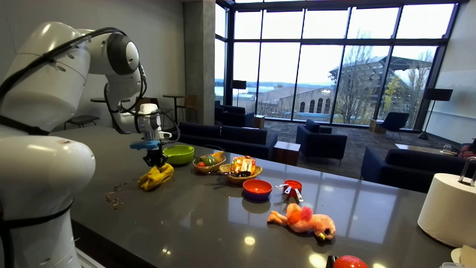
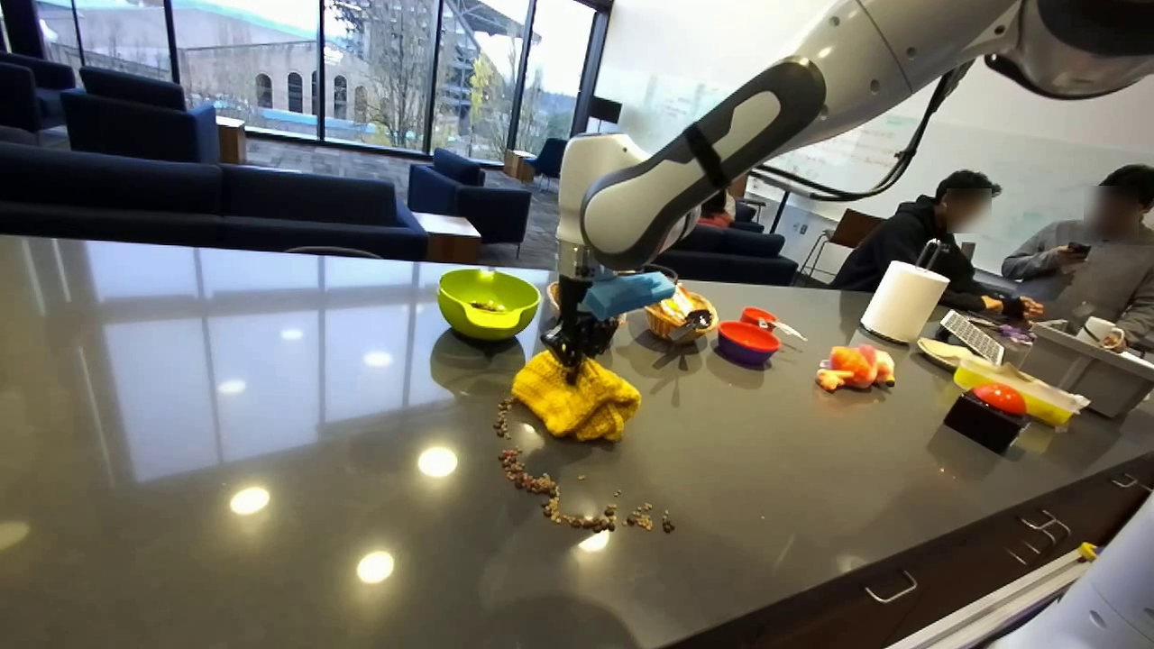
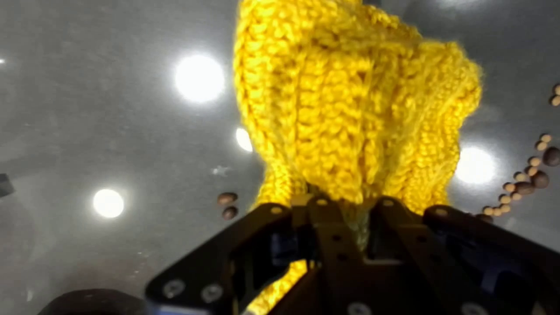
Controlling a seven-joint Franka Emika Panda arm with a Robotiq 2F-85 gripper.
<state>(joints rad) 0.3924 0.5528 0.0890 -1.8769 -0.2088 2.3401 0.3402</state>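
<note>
Gray countertop [image 2: 775,505] is biggest, glossy, runs across both exterior views. Navy sofa [image 1: 223,136] behind it. White robot arm [image 2: 757,117] reaches over, wrist pointed down. Paper towel roll [image 2: 904,302] upright, well apart from the gripper [image 3: 355,205], which is low over the countertop, narrowed onto a fold of yellow knit cloth [image 2: 577,403] and holding it. Cloth bunched, spreading out below the tips, at or just above the countertop, can't tell which. Green bowl [image 2: 462,315] near the cloth, dark contents [image 2: 487,307] inside. Orange-pink plush toy [image 1: 303,220] lying farther along. Produce basket [image 1: 206,169] and snack basket [image 1: 241,179] side by side, produce basket nearer the green bowl. Purple bowl [image 1: 256,192], red inside, just beside the snack basket. Black box [image 2: 978,425] with red button [image 2: 999,398] on top, near the countertop edge, past the plush toy. Red measuring cups [image 1: 293,183], silver-handled, next to the purple bowl. Smallest: brown and tan bits [image 2: 532,482], curved trail starting just beside the cloth and running along the countertop, breaking into small clumps at the end; wrist view has two brown ones left of the cloth, the others right.
</note>
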